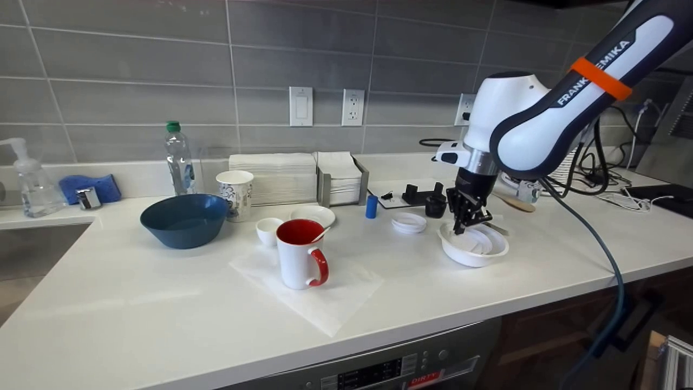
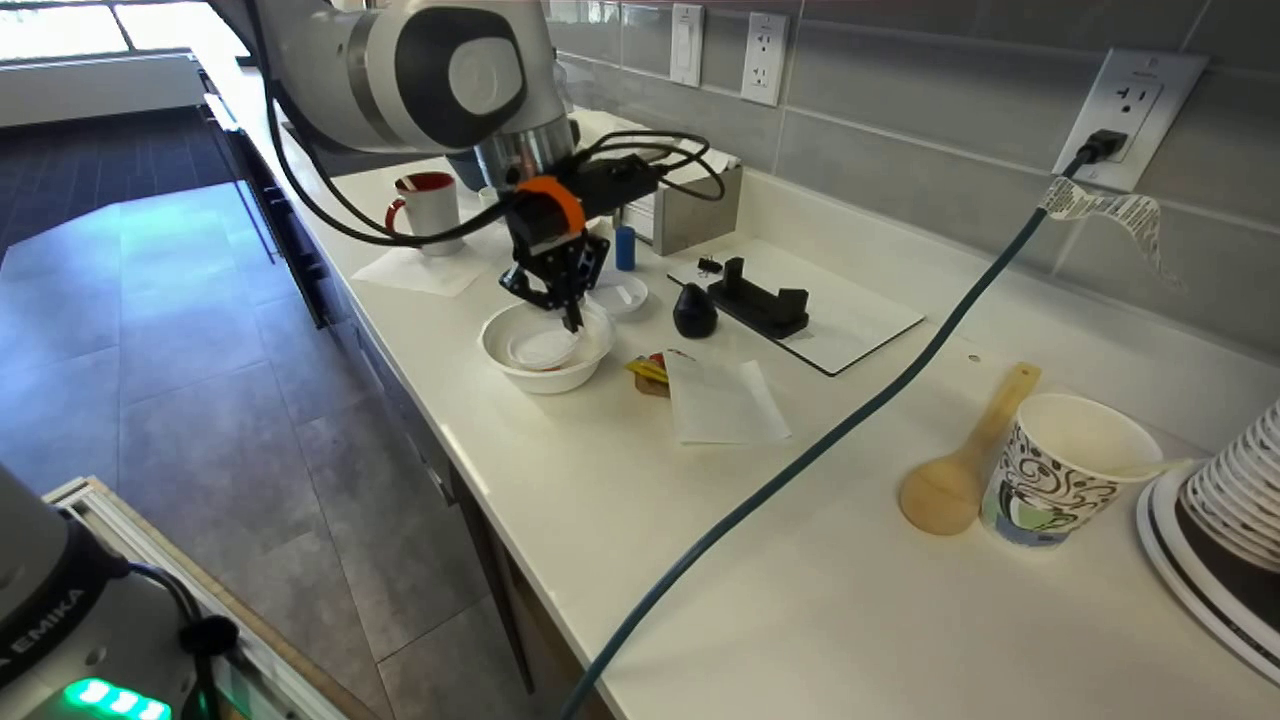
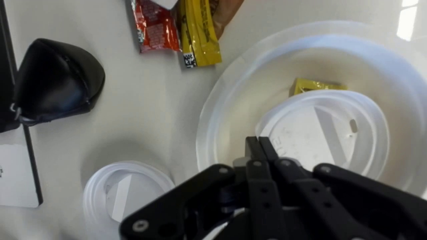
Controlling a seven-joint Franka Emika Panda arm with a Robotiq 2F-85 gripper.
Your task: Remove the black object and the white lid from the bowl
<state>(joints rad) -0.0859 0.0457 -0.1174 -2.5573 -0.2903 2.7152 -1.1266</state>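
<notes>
The white bowl [image 1: 470, 261] stands on the counter and shows in the exterior view [image 2: 545, 381] and the wrist view [image 3: 207, 133]. The white lid [image 3: 300, 136] lies inside it, looking tilted, and shows in both exterior views [image 1: 479, 242] [image 2: 542, 348]. My gripper [image 3: 259, 138] points down into the bowl at the lid's near edge. Its fingertips are nearly together, with the lid's edge running between them. The black object [image 3: 60, 81] sits on the counter beside the bowl, apart from my gripper, and shows in both exterior views [image 1: 435, 206] [image 2: 694, 311].
More white lids [image 1: 409, 222] lie beside the bowl. A yellow packet [image 3: 315, 85] is in the bowl; red [image 3: 156, 28] and yellow [image 3: 200, 36] packets lie outside. A black holder [image 2: 760, 305], blue cylinder [image 1: 371, 207], mug [image 1: 298, 265] and dark-blue bowl [image 1: 184, 225] stand around. A power cable [image 2: 790, 465] crosses the counter.
</notes>
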